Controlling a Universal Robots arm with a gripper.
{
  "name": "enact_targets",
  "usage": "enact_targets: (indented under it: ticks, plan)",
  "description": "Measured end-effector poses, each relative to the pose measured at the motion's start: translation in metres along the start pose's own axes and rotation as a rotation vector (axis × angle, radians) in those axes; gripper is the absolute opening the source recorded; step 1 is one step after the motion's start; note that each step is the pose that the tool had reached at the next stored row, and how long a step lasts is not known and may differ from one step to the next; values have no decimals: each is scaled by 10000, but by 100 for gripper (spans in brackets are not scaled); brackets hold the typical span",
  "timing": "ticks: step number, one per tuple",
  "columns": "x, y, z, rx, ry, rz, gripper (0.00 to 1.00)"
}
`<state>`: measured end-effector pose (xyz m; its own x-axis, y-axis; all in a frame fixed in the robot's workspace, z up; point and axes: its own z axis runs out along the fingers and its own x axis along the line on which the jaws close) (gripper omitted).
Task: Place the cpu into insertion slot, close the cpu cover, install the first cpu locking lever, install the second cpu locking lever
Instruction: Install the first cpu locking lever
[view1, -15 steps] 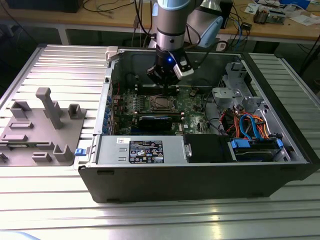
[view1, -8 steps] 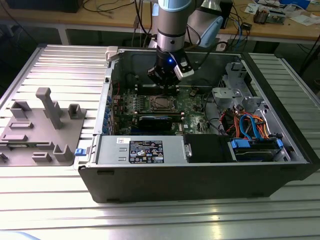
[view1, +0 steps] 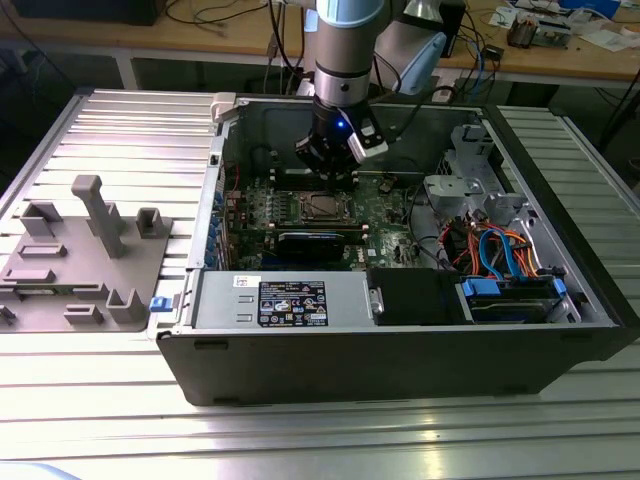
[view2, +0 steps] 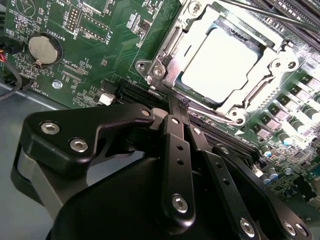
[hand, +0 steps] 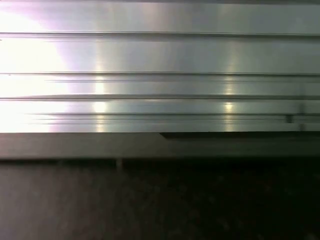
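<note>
I am looking at the grey-and-blue arm reaching straight down into the open black computer case, its black gripper hanging just above the far edge of the processor socket on the green motherboard. In the second wrist view the gripper is showing its two slim black fingers drawn together to a narrow point, nothing between them that I can see, with that point sitting right at the socket's near corner beside a thin wire locking lever. The cpu, a small flat square chip with a dull silver-grey top, is lying flat in the socket, and the cpu cover, a thin silvery metal frame plate with a square opening, is lying down around it, framing the chip on all sides. Beside the socket, a round silver coin battery is sitting well apart from the fingers. In the exterior view the case walls are closing in around the motherboard, and the ribbed aluminium table is carrying a grey plastic fixture block right beside the case.
</note>
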<state>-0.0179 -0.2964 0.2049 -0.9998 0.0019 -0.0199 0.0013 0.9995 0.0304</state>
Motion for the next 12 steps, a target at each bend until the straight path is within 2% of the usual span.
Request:
enact_targets:
  ticks: [4, 9, 12]
  plan:
    - [-2, 0, 0, 26, -1, -2, 11]
    - [-3, 2, -38, 31, -2, -1, 11]
    - [-3, 1, -30, 51, -2, -1, 11]
